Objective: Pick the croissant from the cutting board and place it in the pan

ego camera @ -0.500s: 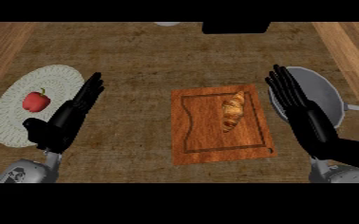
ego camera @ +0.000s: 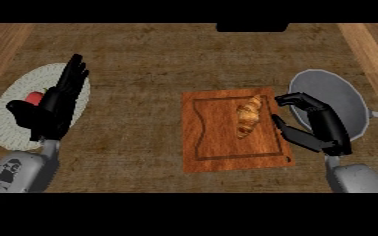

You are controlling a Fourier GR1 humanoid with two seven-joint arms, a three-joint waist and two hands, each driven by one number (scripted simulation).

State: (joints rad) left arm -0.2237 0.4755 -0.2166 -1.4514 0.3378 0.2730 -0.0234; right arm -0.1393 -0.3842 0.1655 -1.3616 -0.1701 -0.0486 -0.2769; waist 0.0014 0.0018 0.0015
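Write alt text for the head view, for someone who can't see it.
The right hand is at the cutting board's right edge, thumb and fingers apart, just short of the croissant on it. A grey pan sits right of the board; at far left the open left hand hovers over a white plate holding a red item.

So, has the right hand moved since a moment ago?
Yes. The right hand has swung its fingers leftward, from the pan's side toward the croissant on the cutting board.
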